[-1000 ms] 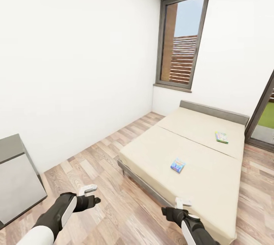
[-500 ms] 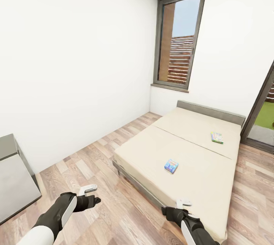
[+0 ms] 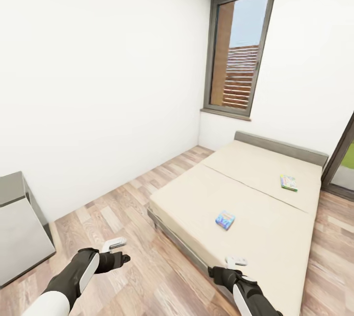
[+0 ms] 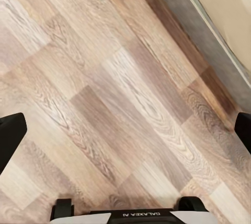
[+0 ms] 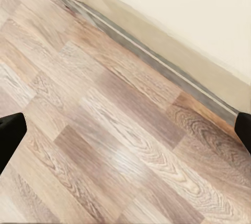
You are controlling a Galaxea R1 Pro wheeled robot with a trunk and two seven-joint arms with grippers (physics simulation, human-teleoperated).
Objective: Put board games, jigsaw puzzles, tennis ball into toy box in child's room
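Whole head view has swung a little since half a second ago: window and bed sit further toward the picture's right, the dark cabinet (image 3: 22, 230) at the left edge barely changes. Camera turn, not things moving; both board games lie on the mattress as before. Arms read the same against the floor in all three head pictures, so the base or head is re-aiming, no reach begun. Left end effector (image 3: 114, 244) hangs over bare wood-plank floor (image 3: 132, 198), well short of the bed (image 3: 255, 193); its wrist view shows dark fingertips at opposite picture edges, spread wide, holding nothing, with a strip of the bed's grey frame beyond them. Right end effector (image 3: 236, 260) hovers at the near edge of the mattress, likewise spread and empty, floor and bed side below it. Small blue board game (image 3: 225, 219) lies flat on the near half of the mattress, ahead of the right end effector and slightly toward the left one, nearest target. Green-edged board game (image 3: 288, 182) lies beyond the seam, far ahead of the right end effector, toward the headboard. Judgement: still the approach stage; nothing collected, and the blue box is likely first.
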